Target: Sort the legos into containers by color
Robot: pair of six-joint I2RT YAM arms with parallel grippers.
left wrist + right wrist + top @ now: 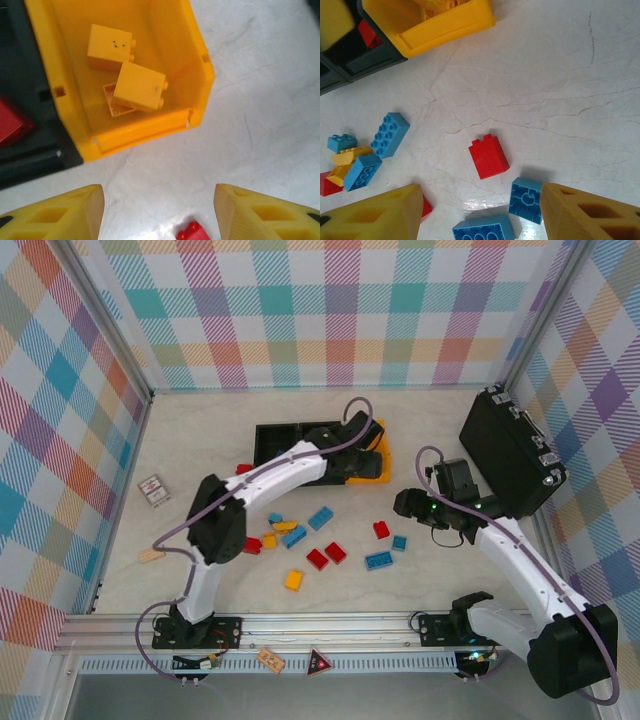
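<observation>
Hovering with jaws apart and empty, the left pincer (157, 212) faces a yellow-orange rectangular plastic bin (145, 131) just ahead, three yellow studded plastic bricks (139, 87) inside. The right pincer (480, 207), also apart and empty, has a red studded plastic brick (488, 156) just ahead on the table (560, 75).

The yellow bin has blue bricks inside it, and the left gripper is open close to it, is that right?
No. The bricks in the yellow bin are yellow, not blue; the left wrist view shows them. The left gripper is open close to it, as you said.
</observation>
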